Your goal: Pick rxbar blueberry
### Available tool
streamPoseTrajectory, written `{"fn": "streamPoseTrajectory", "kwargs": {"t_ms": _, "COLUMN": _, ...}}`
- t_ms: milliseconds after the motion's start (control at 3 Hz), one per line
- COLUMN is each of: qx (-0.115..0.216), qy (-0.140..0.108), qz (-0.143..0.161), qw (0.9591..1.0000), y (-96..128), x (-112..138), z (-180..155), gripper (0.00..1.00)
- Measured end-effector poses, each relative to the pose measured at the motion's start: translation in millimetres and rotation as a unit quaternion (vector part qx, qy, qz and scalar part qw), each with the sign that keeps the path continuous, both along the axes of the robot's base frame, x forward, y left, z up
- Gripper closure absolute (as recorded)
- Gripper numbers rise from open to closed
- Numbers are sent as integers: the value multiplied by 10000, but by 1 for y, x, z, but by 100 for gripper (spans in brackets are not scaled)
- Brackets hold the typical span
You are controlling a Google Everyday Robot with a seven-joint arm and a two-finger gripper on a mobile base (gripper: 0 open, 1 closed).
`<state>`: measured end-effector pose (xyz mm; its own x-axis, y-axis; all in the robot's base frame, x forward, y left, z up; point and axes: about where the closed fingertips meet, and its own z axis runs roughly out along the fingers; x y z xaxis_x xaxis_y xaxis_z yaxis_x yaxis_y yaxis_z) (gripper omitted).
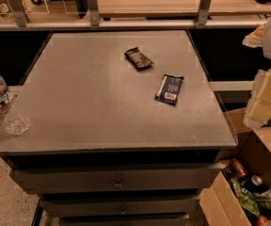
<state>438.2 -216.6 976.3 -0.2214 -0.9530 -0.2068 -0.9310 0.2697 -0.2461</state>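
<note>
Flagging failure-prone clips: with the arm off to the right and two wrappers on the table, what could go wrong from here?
1. The gripper hangs beyond the table's right edge. The black wrapper lies near the rxbar blueberry and might be taken instead.
2. The bar lies flat on the table, so a grasp may slip or push it.

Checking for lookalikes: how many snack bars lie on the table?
2: the rxbar blueberry right of centre, a black wrapper farther back. The gripper hangs right of the table.

One rxbar blueberry (169, 89), one wrapper (138, 59), one bottle (0, 101), one tool (266, 98) at right
</note>
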Motion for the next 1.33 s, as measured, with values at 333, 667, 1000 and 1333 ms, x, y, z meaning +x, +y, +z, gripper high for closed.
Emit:
{"fn": "streamPoseTrajectory", "kwargs": {"t_ms": 333, "qx": -3, "qy": -47, "qz": 44, "qw": 10000, "y": 4, "x": 8, "z": 4, "gripper": 0}}
{"fn": "streamPoseTrajectory", "kwargs": {"t_ms": 667, "qx": -13, "qy": 38, "qz": 117, "qw": 9999, "y": 14, "x": 30, "z": 1, "gripper": 0}}
{"fn": "streamPoseTrajectory", "kwargs": {"t_ms": 1000, "qx": -91, "qy": 153, "qz": 226, "qw": 9996, "y": 29, "x": 63, "z": -8, "gripper": 0}}
{"fn": "streamPoseTrajectory", "kwargs": {"t_ms": 1333, "qx": -112, "qy": 228, "qz": 277, "qw": 9993, "y": 42, "x": 92, "z": -21, "gripper": 0}}
